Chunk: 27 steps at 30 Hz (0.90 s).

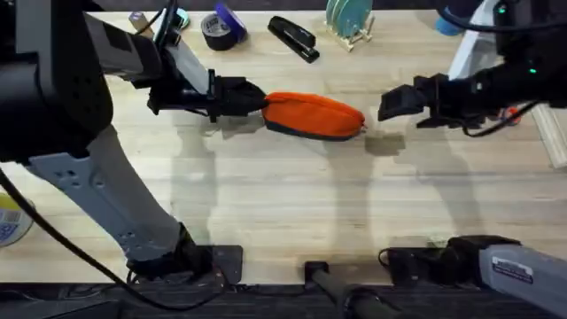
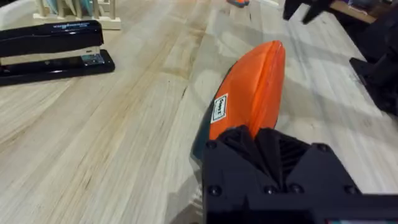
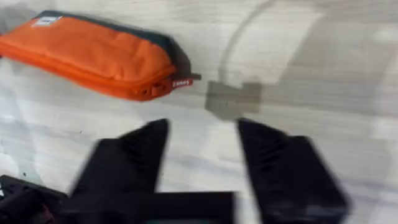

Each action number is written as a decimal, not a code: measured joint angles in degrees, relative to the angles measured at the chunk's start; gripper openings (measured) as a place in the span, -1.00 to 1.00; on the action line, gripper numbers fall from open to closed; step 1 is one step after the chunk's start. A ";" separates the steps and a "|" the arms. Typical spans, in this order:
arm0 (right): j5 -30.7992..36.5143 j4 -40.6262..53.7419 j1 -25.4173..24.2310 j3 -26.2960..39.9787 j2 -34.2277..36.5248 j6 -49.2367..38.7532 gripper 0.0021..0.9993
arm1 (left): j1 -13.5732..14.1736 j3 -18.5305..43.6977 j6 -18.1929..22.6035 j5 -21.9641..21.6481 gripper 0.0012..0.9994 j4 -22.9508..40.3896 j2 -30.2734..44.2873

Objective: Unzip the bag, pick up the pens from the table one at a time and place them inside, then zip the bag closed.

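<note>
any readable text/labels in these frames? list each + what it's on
None can be read for certain.
White tag on the side of the bag: print too blurred.
Small tab at the bag's zip end: print too blurred.
Stapler: light lettering on its top, too small.
Sticker on the right arm's base: too small.

A light wooden plank worktop (image 1: 266, 195) carries a soft orange fabric pouch (image 1: 314, 115), a black stapler (image 1: 292, 38) and a tape roll (image 1: 219, 29).
</note>
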<state>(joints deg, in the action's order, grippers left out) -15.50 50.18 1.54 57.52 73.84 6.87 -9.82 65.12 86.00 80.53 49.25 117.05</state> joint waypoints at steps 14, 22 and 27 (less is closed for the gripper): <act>-0.06 13.03 0.00 7.01 -9.14 -2.46 0.99 | -0.24 -0.01 -0.52 -0.26 -0.87 3.08 0.00; -3.02 15.05 0.00 13.71 -13.86 -3.47 0.99 | -0.74 0.00 -0.84 1.53 0.08 6.08 0.00; -3.86 15.05 0.00 16.04 -17.73 -4.35 0.99 | -0.79 0.00 -0.94 2.78 0.99 7.64 0.00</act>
<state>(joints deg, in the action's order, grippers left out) -19.37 65.23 1.54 73.56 56.11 2.51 -10.61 65.12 85.07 83.31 56.90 117.05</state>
